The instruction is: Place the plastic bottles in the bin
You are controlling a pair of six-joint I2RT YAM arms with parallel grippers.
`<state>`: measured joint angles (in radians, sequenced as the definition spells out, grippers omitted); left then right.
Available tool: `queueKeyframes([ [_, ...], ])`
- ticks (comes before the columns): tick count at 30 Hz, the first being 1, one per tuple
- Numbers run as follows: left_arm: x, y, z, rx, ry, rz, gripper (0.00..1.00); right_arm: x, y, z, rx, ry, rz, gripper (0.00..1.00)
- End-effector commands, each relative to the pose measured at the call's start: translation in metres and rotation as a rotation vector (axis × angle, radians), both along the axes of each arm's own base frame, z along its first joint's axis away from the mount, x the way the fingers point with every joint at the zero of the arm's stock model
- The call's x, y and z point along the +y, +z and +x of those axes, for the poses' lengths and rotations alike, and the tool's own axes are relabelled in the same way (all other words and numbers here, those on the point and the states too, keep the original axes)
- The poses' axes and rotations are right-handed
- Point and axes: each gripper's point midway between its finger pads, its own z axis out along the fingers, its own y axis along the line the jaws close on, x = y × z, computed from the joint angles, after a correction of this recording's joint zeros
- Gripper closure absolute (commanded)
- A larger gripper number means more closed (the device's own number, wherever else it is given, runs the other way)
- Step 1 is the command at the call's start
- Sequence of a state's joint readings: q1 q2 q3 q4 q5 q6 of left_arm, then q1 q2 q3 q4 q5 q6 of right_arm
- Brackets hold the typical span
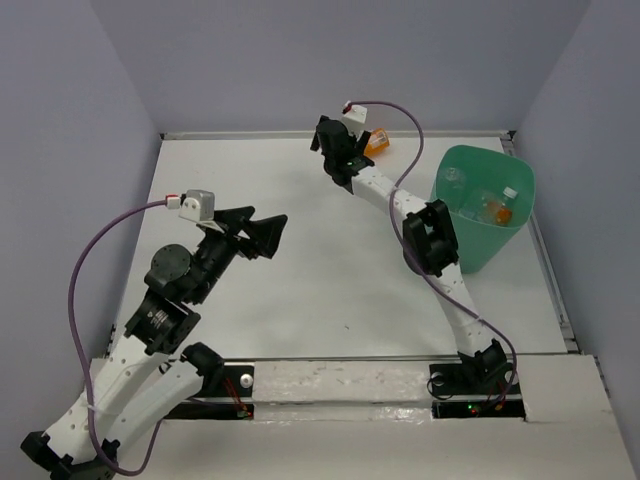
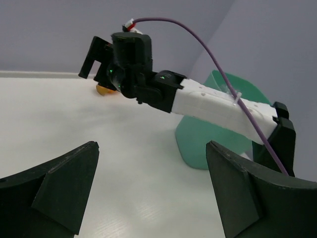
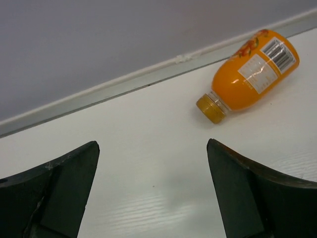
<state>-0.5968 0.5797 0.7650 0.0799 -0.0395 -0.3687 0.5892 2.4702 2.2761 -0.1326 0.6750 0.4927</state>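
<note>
White table (image 1: 300, 290), orange bottle (image 3: 252, 69) on side: probably light, slick, so grab mid-body. Right gripper (image 3: 152, 163), left gripper (image 2: 151, 166) spread, empty.

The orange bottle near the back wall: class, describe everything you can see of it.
The orange bottle looks like clear plastic filled with orange liquid, with a yellow screw cap and a white barcode label. It lies on its side on the white table near its far edge, cap on, touched only by the table.
</note>
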Motion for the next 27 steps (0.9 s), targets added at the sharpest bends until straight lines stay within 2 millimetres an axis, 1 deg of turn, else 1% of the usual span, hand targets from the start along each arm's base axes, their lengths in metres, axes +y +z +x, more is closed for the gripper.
queueKeyframes([
  [1, -0.020, -0.012, -0.011, -0.031, -0.106, 0.059, 0.01, -0.026, 0.009, 0.018, -0.118, -0.229, 0.106, 0.05],
  [2, -0.021, -0.014, -0.014, -0.034, -0.107, 0.080, 0.01, -0.030, -0.002, 0.024, -0.115, -0.241, 0.115, 0.05],
  [3, -0.017, -0.016, -0.012, -0.031, -0.077, 0.089, 0.01, -0.035, -0.007, 0.029, -0.116, -0.256, 0.118, 0.05],
  [4, -0.016, -0.017, -0.012, -0.033, -0.071, 0.096, 0.01, -0.035, -0.009, 0.030, -0.120, -0.264, 0.118, 0.05],
  [5, -0.014, -0.020, -0.013, -0.029, -0.060, 0.106, 0.01, -0.036, -0.021, 0.032, -0.111, -0.274, 0.107, 0.05],
  [6, -0.014, -0.020, -0.013, -0.027, -0.059, 0.107, 0.01, -0.041, -0.024, 0.036, -0.112, -0.281, 0.110, 0.05],
  [7, -0.015, -0.019, -0.014, -0.030, -0.064, 0.105, 0.01, -0.047, -0.020, 0.042, -0.125, -0.291, 0.119, 0.04],
  [8, -0.016, -0.020, -0.015, -0.031, -0.072, 0.108, 0.01, -0.046, -0.031, 0.044, -0.117, -0.291, 0.113, 0.04],
  [9, -0.018, -0.021, -0.015, -0.030, -0.078, 0.109, 0.01, -0.053, -0.031, 0.047, -0.119, -0.304, 0.115, 0.04],
  [10, -0.018, -0.021, -0.016, -0.030, -0.080, 0.109, 0.01, -0.060, -0.035, 0.049, -0.118, -0.324, 0.122, 0.04],
  [11, -0.019, -0.021, -0.016, -0.029, -0.083, 0.110, 0.01, -0.060, -0.038, 0.048, -0.110, -0.327, 0.126, 0.03],
  [12, -0.019, -0.022, -0.016, -0.031, -0.086, 0.112, 0.01, -0.066, -0.042, 0.050, -0.108, -0.341, 0.155, 0.03],
  [13, -0.020, -0.021, -0.016, -0.031, -0.087, 0.112, 0.01, -0.075, -0.048, 0.052, -0.099, -0.353, 0.163, 0.03],
  [14, -0.020, -0.021, -0.015, -0.031, -0.086, 0.112, 0.01, -0.075, -0.058, 0.049, -0.079, -0.353, 0.163, 0.03],
  [15, -0.020, -0.021, -0.015, -0.032, -0.084, 0.114, 0.01, -0.083, -0.062, 0.052, -0.076, -0.369, 0.175, 0.03],
  [16, -0.020, -0.022, -0.014, -0.031, -0.084, 0.114, 0.01, -0.087, -0.063, 0.055, -0.075, -0.370, 0.188, 0.02],
  [17, -0.021, -0.024, -0.013, -0.027, -0.084, 0.121, 0.01, -0.089, -0.069, 0.057, -0.060, -0.363, 0.204, 0.02],
  [18, -0.021, -0.025, -0.013, -0.026, -0.084, 0.124, 0.01, -0.097, -0.071, 0.062, -0.062, -0.377, 0.230, 0.01],
  [19, -0.022, -0.025, -0.012, -0.024, -0.086, 0.124, 0.01, -0.100, -0.079, 0.065, -0.052, -0.375, 0.237, 0.00],
  [20, -0.023, -0.026, -0.012, -0.024, -0.086, 0.126, 0.01, -0.105, -0.076, 0.072, -0.056, -0.357, 0.264, 0.00],
  [21, -0.023, -0.026, -0.011, -0.024, -0.089, 0.126, 0.01, -0.101, -0.079, 0.075, -0.054, -0.347, 0.282, 0.00],
  [22, -0.024, -0.026, -0.010, -0.024, -0.090, 0.127, 0.01, -0.105, -0.089, 0.080, -0.046, -0.341, 0.293, 0.00],
  [23, -0.025, -0.028, -0.010, -0.021, -0.095, 0.130, 0.01, -0.102, -0.092, 0.081, -0.040, -0.324, 0.298, 0.00],
  [24, -0.027, -0.028, -0.010, -0.023, -0.105, 0.131, 0.01, -0.105, -0.091, 0.088, -0.061, -0.312, 0.314, 0.00],
  [25, -0.029, -0.029, -0.010, -0.022, -0.112, 0.134, 0.01, -0.110, -0.084, 0.095, -0.083, -0.309, 0.335, 0.00],
  [26, -0.030, -0.032, -0.009, -0.014, -0.114, 0.139, 0.01, -0.108, -0.088, 0.096, -0.081, -0.304, 0.344, 0.00],
  [27, -0.031, -0.033, -0.008, -0.012, -0.114, 0.142, 0.01, -0.113, -0.090, 0.100, -0.086, -0.306, 0.357, 0.00],
])
